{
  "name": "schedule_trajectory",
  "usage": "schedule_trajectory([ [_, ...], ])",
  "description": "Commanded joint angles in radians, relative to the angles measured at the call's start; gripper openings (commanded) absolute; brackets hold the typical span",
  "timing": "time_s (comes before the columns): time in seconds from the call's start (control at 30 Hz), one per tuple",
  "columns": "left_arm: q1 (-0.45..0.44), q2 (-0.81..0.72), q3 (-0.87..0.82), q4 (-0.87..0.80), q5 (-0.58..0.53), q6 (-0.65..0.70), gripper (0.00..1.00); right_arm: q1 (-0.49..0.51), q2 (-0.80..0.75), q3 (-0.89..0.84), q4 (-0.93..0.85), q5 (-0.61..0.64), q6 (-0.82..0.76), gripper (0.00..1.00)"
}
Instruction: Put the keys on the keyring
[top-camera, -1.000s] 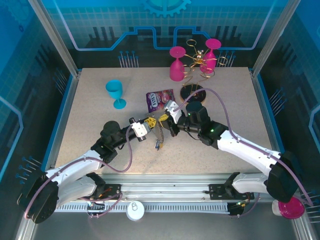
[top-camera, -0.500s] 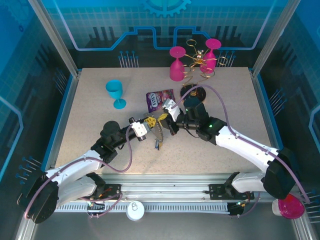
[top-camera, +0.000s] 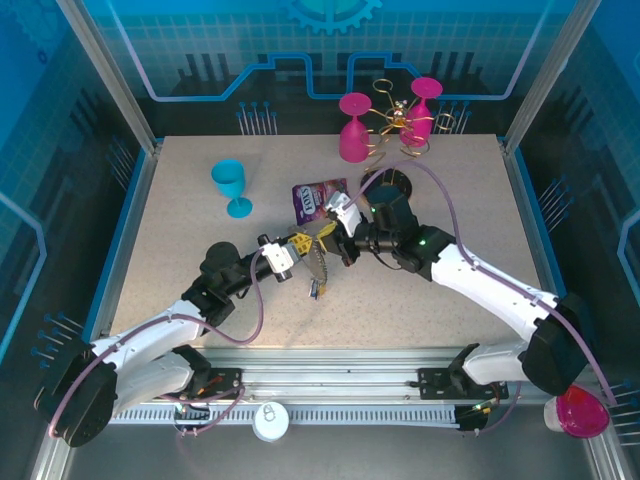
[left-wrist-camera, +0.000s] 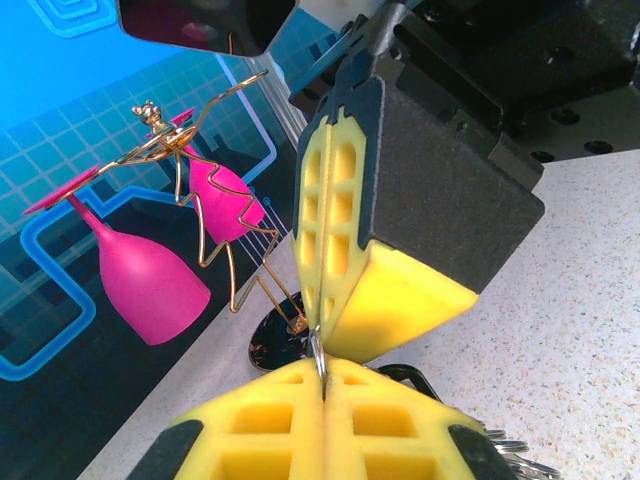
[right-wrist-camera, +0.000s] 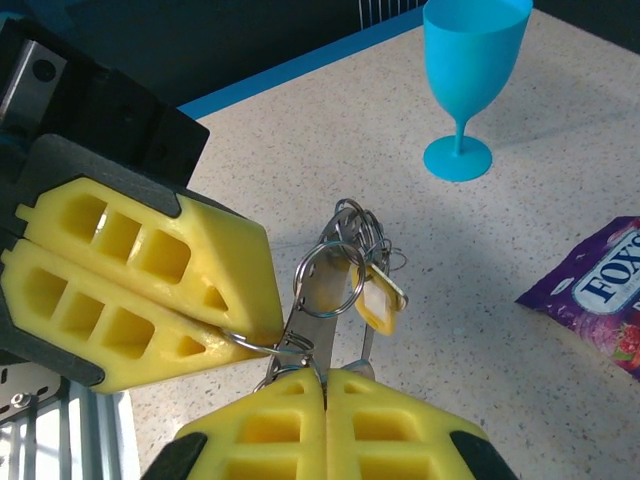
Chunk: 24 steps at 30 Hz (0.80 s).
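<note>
We see both arms meeting at the middle of the top view, just below the purple snack packet (right-wrist-camera: 600, 290). The left gripper (right-wrist-camera: 255, 332) has its fingers pressed together on the keyring (right-wrist-camera: 262, 348), a thin grey wire that leaves their very tip. The right gripper (right-wrist-camera: 325, 385) is closed too, pinching the keys (right-wrist-camera: 335, 290) at the top of the bunch, where a flat blade and a small split ring run in between its pads. The rest of the bunch, with a yellow tag (right-wrist-camera: 378, 302), hangs free between the two above the bench (right-wrist-camera: 330, 130).

We think slip is the main risk. Each grip takes thin, smooth metal at the very ends of soft fingers, so a small pull apart or a twist could draw the wire or the blade out and drop the bunch onto the bench. The two sets of fingers also sit nearly touching (the left wrist view shows them tip to tip), so a slightly misjudged move could knock them together or bend the wire.

The only writing we can read is "FOX" in white on the packet, cut off by the right edge of the right wrist view.
</note>
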Motion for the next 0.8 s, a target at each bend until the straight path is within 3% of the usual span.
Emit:
schedule_trajectory([
  [0.0,-0.015,-0.028,0.000,0.079,0.073,-0.013,0.00,-0.040,0.035,0.069,-0.068,-0.018,0.003,0.00],
  [0.17,-0.015,-0.029,-0.001,0.087,0.076,-0.025,0.00,-0.074,0.079,0.119,-0.139,-0.118,-0.002,0.05],
  [0.4,-0.015,-0.026,0.002,0.097,0.087,-0.045,0.00,-0.082,0.117,0.171,-0.203,-0.156,-0.034,0.15],
  [0.77,-0.013,-0.032,-0.009,0.126,0.052,-0.111,0.00,-0.090,0.047,0.138,-0.187,-0.117,-0.051,0.45],
])
